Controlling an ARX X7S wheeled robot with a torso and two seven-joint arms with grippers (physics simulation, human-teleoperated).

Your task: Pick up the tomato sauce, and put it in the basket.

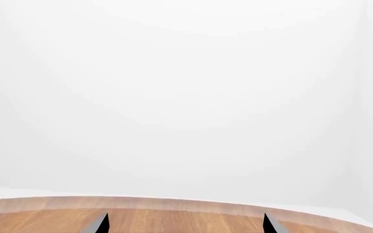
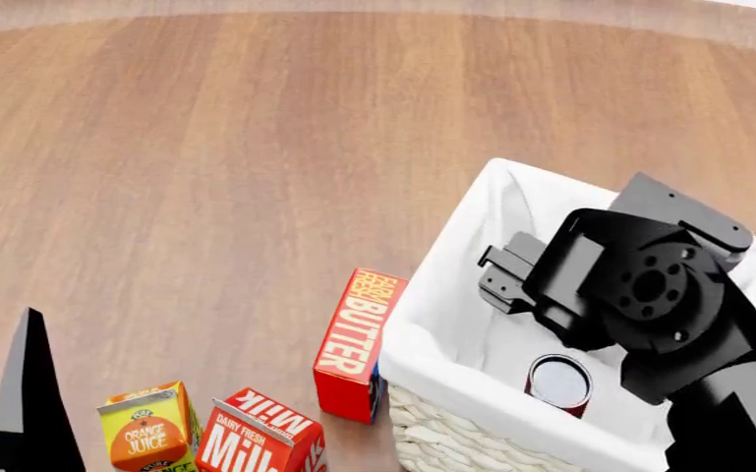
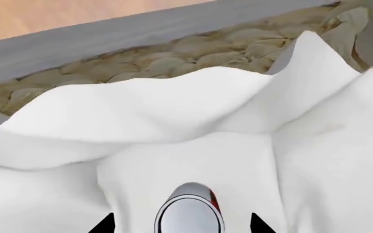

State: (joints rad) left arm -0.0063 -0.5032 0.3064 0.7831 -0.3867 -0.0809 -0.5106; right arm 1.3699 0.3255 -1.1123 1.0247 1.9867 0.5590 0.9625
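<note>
The wooden worktop (image 2: 220,147) fills the head view, and at its lower right stands the basket (image 2: 450,295), cream wicker below with a white cloth liner folded over its rim. The black right arm (image 2: 653,295) reaches over the basket from the right, hiding its own tool, and just below the arm the tomato sauce (image 2: 560,382) stands upright inside the liner, silver top up and a strip of red label showing. A red butter carton (image 2: 355,344) stands just beside the basket's left wall, with a milk carton (image 2: 262,433) and an orange juice carton (image 2: 145,428) further left along the lower edge, and the dark pointed tip of the left tool (image 2: 24,403) rises at the bottom left corner.
</note>
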